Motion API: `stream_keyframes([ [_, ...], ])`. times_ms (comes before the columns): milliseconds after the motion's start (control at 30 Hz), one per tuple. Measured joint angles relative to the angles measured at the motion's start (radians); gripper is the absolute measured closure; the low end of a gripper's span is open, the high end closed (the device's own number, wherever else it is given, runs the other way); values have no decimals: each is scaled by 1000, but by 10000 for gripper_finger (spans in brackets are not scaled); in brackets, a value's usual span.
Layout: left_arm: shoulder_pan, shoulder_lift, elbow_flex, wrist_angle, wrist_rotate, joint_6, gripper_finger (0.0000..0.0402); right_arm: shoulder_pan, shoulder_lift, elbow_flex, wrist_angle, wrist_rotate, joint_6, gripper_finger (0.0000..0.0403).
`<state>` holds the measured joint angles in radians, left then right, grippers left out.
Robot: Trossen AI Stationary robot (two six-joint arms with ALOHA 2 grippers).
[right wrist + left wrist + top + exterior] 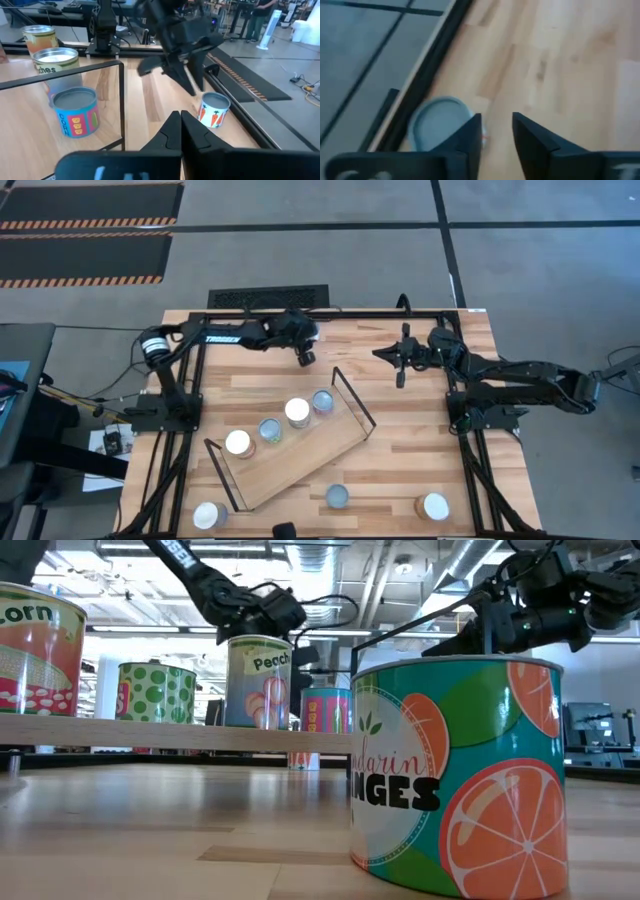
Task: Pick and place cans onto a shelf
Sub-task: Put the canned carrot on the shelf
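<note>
The light-wood shelf [300,455] lies slantwise on the table, with a black wire frame [355,402] at each short end. Several cans stand on it in a row, among them a white-topped one [297,411] and a blue-topped one [322,401]. Three more cans stand near the table's front edge [209,515], [338,497], [435,506]. My left gripper [305,356] is open and empty above a small carrot-label can [215,110] near the far edge. That can's grey top [440,129] lies beside the fingers. My right gripper [400,372] is shut and empty, raised right of the shelf.
Black frame rails [330,313] run along the table's far edge and down both sides. In the low view the mandarin can [460,770] stands close in front, and the shelf board [180,735] carries its cans behind it. Bare wood [420,440] lies right of the shelf.
</note>
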<state>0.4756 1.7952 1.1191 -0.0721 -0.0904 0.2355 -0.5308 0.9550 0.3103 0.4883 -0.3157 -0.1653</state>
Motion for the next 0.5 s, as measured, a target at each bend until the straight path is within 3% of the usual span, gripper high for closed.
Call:
stream_keyframes([
  [233, 26, 83, 45, -13, -36, 30, 248, 0, 0, 0, -2, 0, 0, 398],
  [500, 43, 123, 59, -27, -72, 78, 265, 0, 0, 0, -2, 0, 0, 397],
])
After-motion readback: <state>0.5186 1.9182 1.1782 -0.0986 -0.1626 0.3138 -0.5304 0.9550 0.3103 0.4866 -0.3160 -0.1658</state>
